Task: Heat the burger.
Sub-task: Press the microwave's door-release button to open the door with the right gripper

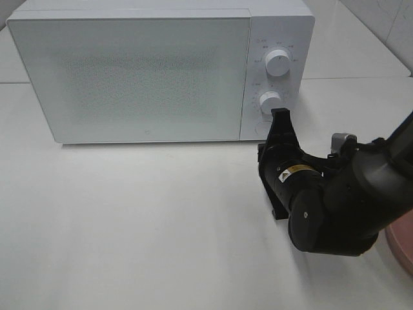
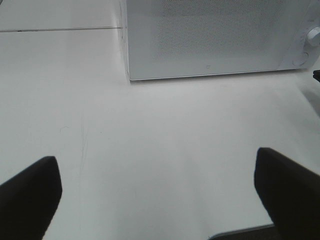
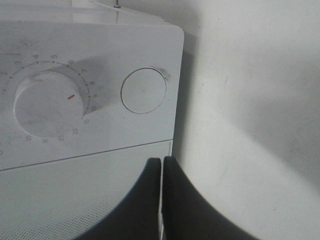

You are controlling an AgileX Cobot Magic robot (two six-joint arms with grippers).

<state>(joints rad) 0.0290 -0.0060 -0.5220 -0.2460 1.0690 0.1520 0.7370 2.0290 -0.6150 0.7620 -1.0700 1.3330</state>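
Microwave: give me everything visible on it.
White boxy microwave, plastic-looking, standing upright at the back of the white table. Door shut, with a speckled window. Control panel right of the door carries an upper dial, a lower dial and a round button below. The shut right gripper points at the panel's lower end; contact unclear.
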